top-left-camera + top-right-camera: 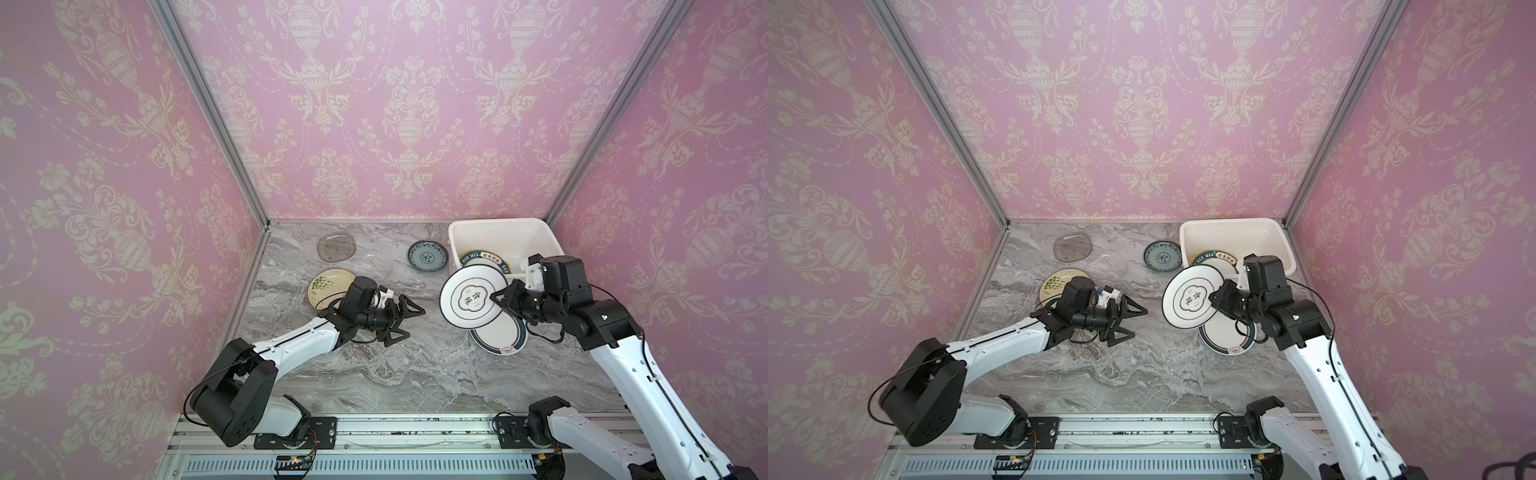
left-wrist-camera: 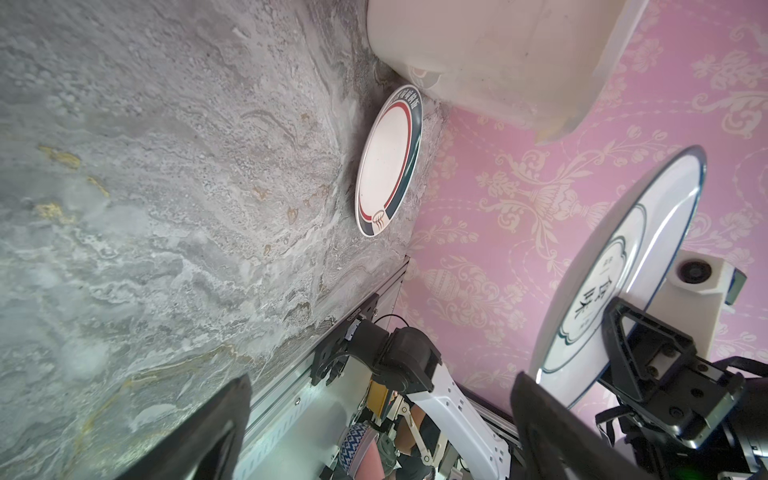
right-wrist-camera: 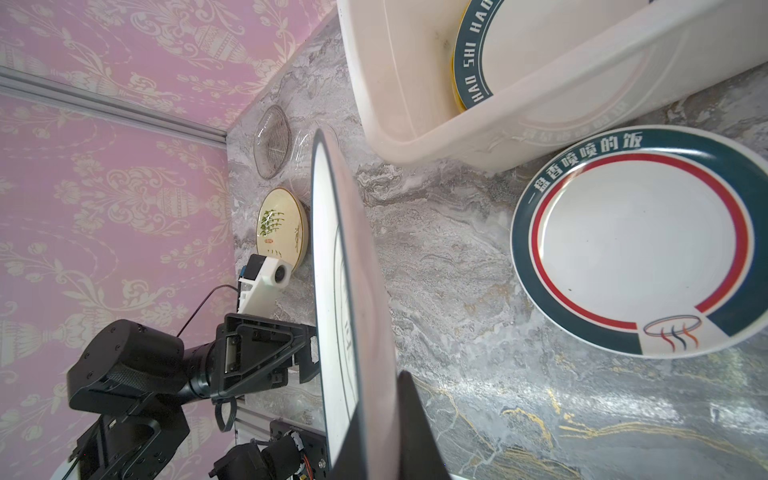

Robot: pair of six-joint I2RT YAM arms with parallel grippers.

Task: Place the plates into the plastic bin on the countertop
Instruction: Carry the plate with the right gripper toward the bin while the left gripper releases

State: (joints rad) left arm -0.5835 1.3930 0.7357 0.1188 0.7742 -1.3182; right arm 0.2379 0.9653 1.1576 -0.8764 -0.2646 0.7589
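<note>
The right hand point(image 1: 496, 298) pinches the rim of the white plate with characters point(image 1: 467, 301), which is lifted and tilted above the table point(image 1: 415, 374). The white plastic bin point(image 1: 498, 221) lies at about 1 o'clock from this plate, very near, so the right arm is nearer. The left hand point(image 1: 415, 323), at 9 o'clock, is spread and empty.

Both top views look down from high above on the whole countertop point(image 1: 374, 374) and my arms point(image 1: 291, 345). My left wrist camera point(image 3: 268, 276) looks close past my left fingers point(image 2: 224, 428) toward my right gripper point(image 2: 611, 316); my right wrist camera point(image 2: 698, 276) looks the opposite way. These two share the red-ringed plate point(image 2: 388, 166).
</note>
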